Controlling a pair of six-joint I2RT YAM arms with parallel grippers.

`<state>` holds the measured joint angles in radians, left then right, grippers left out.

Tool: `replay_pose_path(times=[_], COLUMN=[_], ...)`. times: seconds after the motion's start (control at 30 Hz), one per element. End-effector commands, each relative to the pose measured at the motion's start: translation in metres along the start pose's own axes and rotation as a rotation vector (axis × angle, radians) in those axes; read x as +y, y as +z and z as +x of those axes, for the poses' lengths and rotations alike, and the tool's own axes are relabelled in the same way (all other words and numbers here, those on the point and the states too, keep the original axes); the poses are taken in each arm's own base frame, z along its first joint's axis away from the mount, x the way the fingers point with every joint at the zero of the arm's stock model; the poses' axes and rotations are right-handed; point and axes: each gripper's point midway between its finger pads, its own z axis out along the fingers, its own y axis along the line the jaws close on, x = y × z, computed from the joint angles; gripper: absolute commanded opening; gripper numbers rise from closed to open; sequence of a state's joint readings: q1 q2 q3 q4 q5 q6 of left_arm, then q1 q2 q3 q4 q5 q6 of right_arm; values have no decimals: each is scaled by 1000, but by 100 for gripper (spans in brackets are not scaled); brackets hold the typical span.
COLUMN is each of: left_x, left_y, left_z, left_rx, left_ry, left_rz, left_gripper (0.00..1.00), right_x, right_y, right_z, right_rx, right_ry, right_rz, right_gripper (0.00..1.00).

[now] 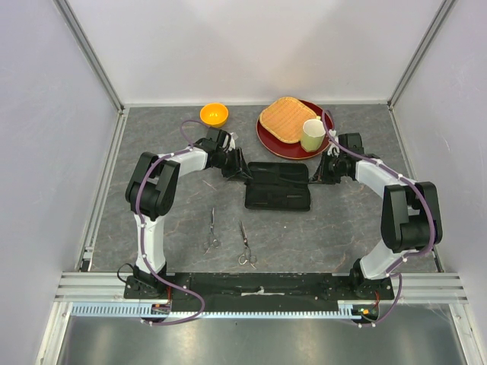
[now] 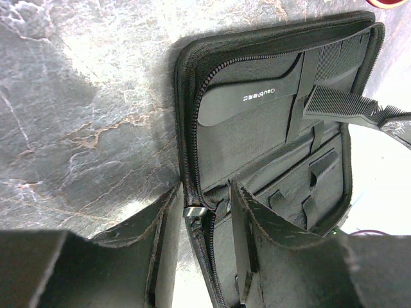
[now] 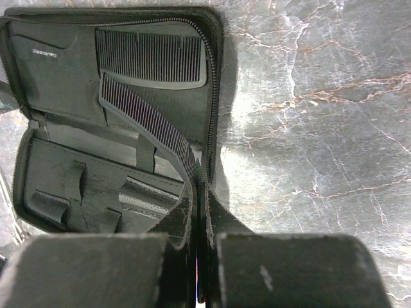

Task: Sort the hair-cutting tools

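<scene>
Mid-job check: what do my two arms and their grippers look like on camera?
The left arm and right arm both have white links between bulky black joints. A purple cable runs along the outside of each. The left gripper and right gripper are black, with flat, blocky fingers scuffed grey at the edges. One right finger has a small white fleck.

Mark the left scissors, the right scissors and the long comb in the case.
left scissors (image 1: pixel 211 230): top view, on the blades.
right scissors (image 1: pixel 244 242): top view, near the pivot.
long comb (image 3: pixel 151 56): right wrist view, on the teeth.
</scene>
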<state>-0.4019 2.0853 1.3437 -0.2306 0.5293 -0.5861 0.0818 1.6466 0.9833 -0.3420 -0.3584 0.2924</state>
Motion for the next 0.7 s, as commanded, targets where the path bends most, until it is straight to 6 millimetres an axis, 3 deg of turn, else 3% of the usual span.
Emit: replay_pose_path(times=[0.0, 0.27, 0.67], left_x=[0, 1, -4], left_y=[3, 3, 4], left_z=[-8, -8, -7], left_rx=[-17, -18, -4], left_ry=[55, 55, 62], left_rz=[-11, -15, 14], left_gripper=[43, 43, 43], right_x=[-39, -37, -14], right_y=[-2, -8, 9], right_z=[30, 24, 48], right_rx=[123, 137, 237], right_ry=[-22, -34, -85], right_rz=[205, 213, 105], right_gripper=[0, 0, 0])
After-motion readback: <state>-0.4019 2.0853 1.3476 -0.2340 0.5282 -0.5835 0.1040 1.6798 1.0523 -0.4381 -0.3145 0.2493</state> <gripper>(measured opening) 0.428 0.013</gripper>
